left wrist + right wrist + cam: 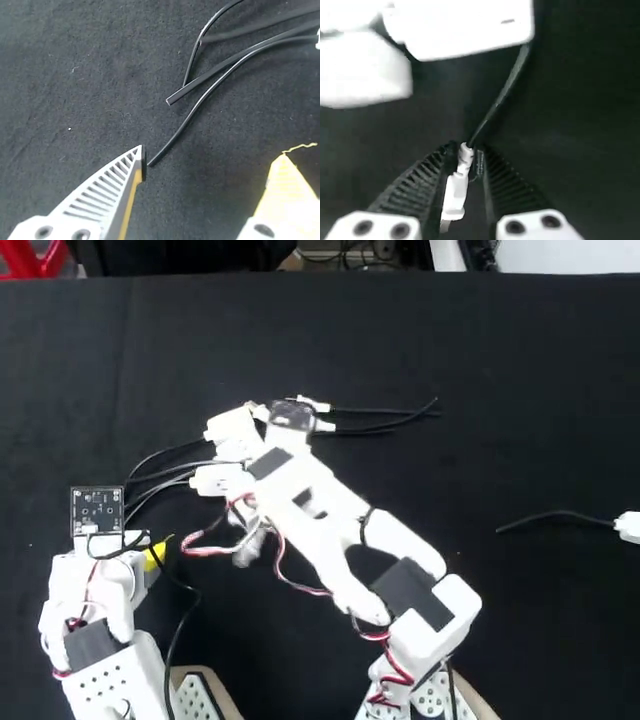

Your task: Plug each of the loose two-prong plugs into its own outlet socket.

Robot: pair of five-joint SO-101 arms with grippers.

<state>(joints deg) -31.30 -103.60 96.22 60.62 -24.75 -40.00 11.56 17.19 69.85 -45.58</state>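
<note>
**Pinched plug, awkward heading near the sockets**

The right gripper was clenched on a white plug, its dark ribbed fingers squeezing the plug body from both sides. The plug's black cord ran out past the fingertips toward a white outlet block, with a second outlet block just beside it.

The prongs could not be made out. Since the cord end faced the blocks, the prongs probably pointed back toward the wrist, so a straight push would likely have met the socket with the wrong end. The grip was also narrow and sat well back along the plug (little to resist twisting), so any pressure against a block could have rotated the plug between the fingers or shoved the light block across the black table. The cord could have snagged under the block's edge as well.

The left gripper hung spread and empty over loose black cords, bracing nothing. Another outlet block lay well apart at the table's edge, so the task looked far from finished.
</note>
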